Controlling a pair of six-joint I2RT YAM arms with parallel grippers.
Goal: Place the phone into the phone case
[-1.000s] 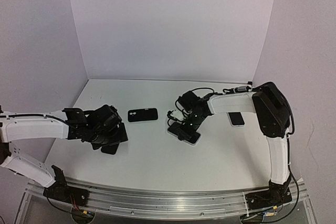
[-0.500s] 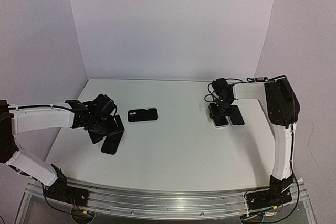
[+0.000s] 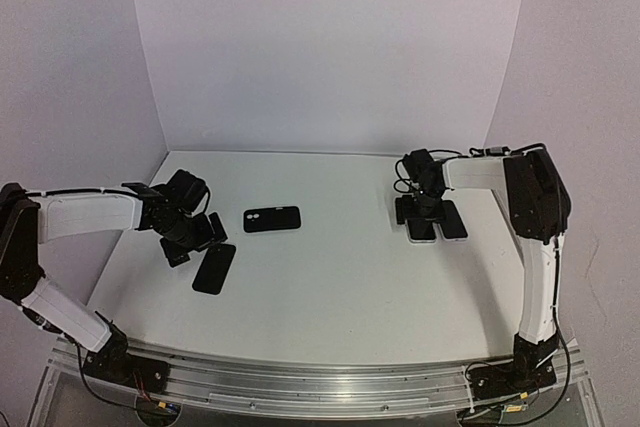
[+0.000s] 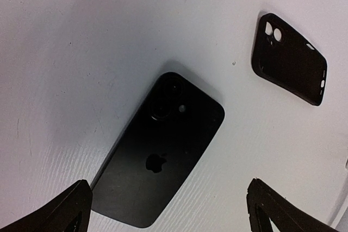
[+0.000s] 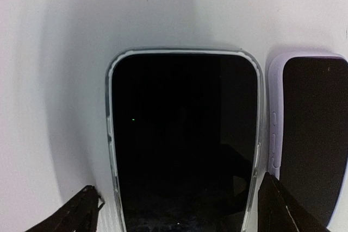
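Looking along the left edge of the bench (image 3: 330, 292), you find the black phone (image 4: 157, 158) lying flat with its back up. The empty black case (image 4: 291, 61) sits well apart from it, farther from the near edge and toward the bench's middle. The open inner face of the case is up.

Your left claw (image 4: 168, 210) hangs over the phone's lower end with its jaws spread wide, holding nothing. Your right claw (image 5: 182, 210) is over by the right edge, jaws also spread. It stands astride a clear-cased phone (image 5: 182, 134) that lies just beside a lilac-cased one (image 5: 310, 134), and it appears to grip neither.

Expect the black phone to behave as a stiff, thin slab with a smooth back that is probably slippery. I would take it across its two long edges near the middle, since the flat faces offer no purchase and it sits low on the bench. The case looks light and likely pliable. It may skate away when the phone presses in, so you should plan to pin it with the other claw.
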